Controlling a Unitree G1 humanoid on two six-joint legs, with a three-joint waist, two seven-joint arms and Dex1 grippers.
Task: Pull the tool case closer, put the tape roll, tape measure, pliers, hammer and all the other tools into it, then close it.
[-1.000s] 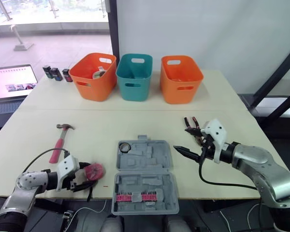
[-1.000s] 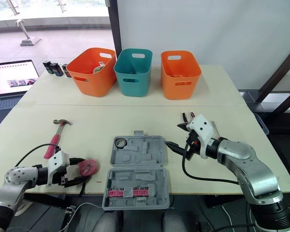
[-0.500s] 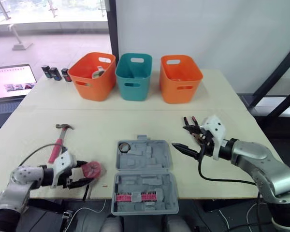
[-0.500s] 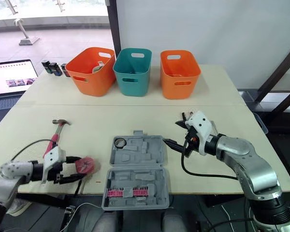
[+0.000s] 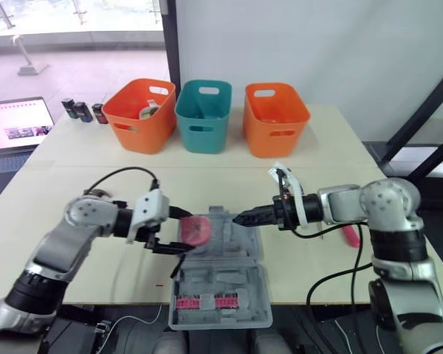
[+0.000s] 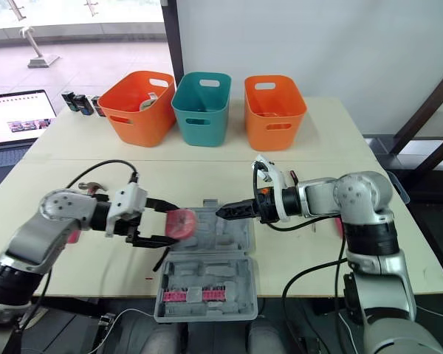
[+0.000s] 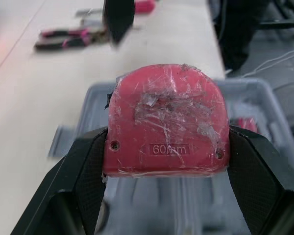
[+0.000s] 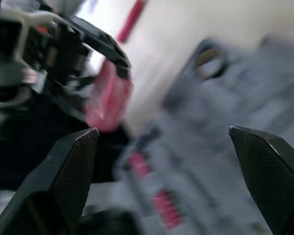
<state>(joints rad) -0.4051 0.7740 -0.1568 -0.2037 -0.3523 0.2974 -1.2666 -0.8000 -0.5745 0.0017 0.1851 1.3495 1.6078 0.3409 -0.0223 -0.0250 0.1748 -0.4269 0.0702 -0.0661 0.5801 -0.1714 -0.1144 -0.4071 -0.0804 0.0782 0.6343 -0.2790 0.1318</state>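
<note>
Jaws: left gripper (image 5: 171,233) clamped on the tape measure (image 5: 196,230), right gripper (image 5: 249,218) spread wide.
Its hard, slick shell is judged best held squarely across opposite edges.

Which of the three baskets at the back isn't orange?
The middle basket is the one: it is teal. The left basket and the right basket on either side of it are both orange.

left gripper (image 5: 184,231) clamped, extended inward | right gripper (image 5: 245,219) spread, extended inward

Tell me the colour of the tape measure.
Pinkish red tape measure; clearest in the left wrist view.
</note>
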